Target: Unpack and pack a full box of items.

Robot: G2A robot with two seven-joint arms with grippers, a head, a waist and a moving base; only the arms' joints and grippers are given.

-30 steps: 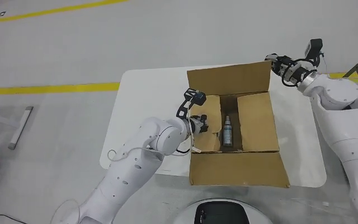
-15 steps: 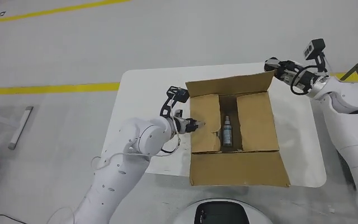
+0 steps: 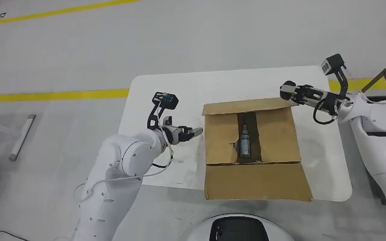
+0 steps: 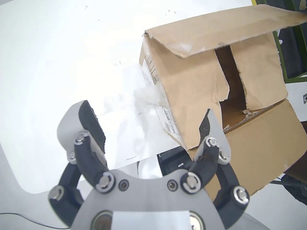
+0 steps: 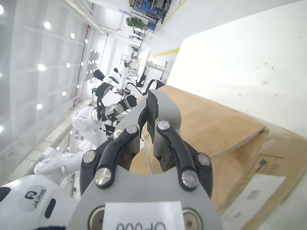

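Observation:
A brown cardboard box (image 3: 250,150) stands on the white table (image 3: 163,102). Its two side flaps are folded in, and a narrow gap between them shows a small bottle (image 3: 245,141) inside. The far flap (image 3: 247,106) leans low over the opening. My right gripper (image 3: 288,91) is shut at that flap's right corner; in the right wrist view its fingers (image 5: 148,101) press against the cardboard (image 5: 215,125) from outside. My left gripper (image 3: 192,131) hangs open and holds nothing, just left of the box, well above the table. The left wrist view has this gripper (image 4: 148,116) facing the box's side wall (image 4: 191,92).
The near flap (image 3: 256,181) lies folded outward toward the front table edge. A clear plastic sheet (image 4: 134,120) sits on the table against the box's left wall. Bare tabletop extends left of the box. A green rack (image 4: 287,25) stands beyond the table.
My left gripper pulled back leftward from the box's left inner flap. The right gripper came forward and down with the far flap, which went from upright to leaning low over the opening.

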